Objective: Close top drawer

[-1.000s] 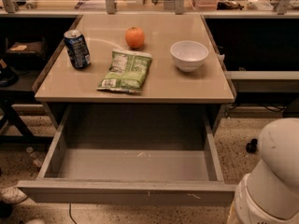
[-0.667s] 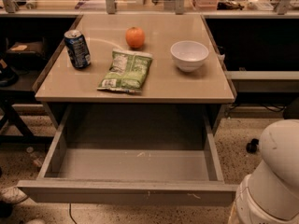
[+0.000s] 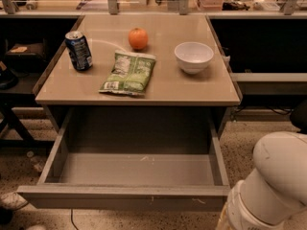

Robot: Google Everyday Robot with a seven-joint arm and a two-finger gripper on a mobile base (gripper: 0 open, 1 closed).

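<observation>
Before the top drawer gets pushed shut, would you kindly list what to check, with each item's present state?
1. Top drawer open, needing a push: ok.
2. Nothing protruding above the drawer's walls: ok.
3. Front panel unobstructed: ok.
4. Claw position: cannot tell; out of view, only the white arm shows at lower right.
5. Can, orange, chip bag, bowl resting on the tabletop, off its edge: ok.

One high, near view down across top drawer [image 3: 123, 196] and table [image 3: 172, 86]; pincer out of frame.
</observation>
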